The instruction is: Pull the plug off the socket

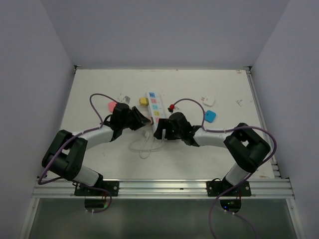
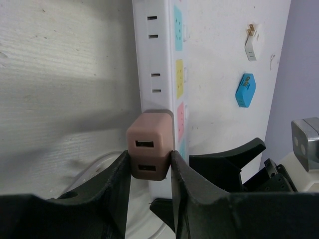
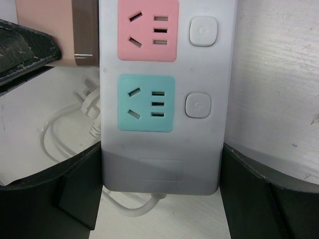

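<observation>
Left hand [image 2: 149, 155] has its two black fingers [image 2: 117, 189] pressed against opposite sides of the plug [image 2: 148, 142], a narrow grip. The plug is a pinkish-brown block with two slots on its outer face. It sits flush against one long side of the socket [image 2: 155, 50], level with the pink outlet face near the end closest to the arms.

Right hand [image 3: 160, 149] straddles that same near end of the socket. Its stance is wide, with a finger lying against each long side just below the teal outlet face [image 3: 146, 103], so it grips the strip across its width. Each outlet face there has a white button [image 3: 197, 105] beside it.

The socket lies flat in the middle of the table [image 2: 60, 74], running lengthwise away from the arms, with the hands meeting over its near end. Its white cord [image 3: 60, 124] loops on the table just beside that end.

Well apart on the table, on the socket's other side, lie a small white plug [image 2: 252, 42] and a blue one [image 2: 245, 90].
</observation>
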Robot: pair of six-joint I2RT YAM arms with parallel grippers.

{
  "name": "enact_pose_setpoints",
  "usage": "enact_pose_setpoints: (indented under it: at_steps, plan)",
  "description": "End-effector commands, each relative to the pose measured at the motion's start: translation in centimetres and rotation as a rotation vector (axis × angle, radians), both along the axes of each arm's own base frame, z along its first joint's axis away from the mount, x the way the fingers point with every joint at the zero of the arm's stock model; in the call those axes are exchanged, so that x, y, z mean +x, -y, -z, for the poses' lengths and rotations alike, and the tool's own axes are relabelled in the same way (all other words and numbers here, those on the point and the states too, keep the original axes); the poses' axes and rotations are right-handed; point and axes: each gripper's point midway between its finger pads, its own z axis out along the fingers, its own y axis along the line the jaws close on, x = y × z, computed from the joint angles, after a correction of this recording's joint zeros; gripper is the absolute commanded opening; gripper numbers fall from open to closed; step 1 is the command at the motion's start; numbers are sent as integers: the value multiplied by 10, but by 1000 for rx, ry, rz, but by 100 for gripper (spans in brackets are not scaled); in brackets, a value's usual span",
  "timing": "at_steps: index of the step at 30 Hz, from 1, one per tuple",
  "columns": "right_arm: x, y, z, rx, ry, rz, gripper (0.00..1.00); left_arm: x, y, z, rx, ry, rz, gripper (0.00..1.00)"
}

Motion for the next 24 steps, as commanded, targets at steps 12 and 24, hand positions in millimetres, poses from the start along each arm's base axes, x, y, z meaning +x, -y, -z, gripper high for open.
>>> enact_pose_setpoints:
  at_steps: [12,24]
  plan:
    - [-2,15,35,-89,-69,56,0,16,6,-45,-40,140,-18,0]
    - [3,32,47,-111,-108,122,0,22,-22,-73,-112,192,-46,0]
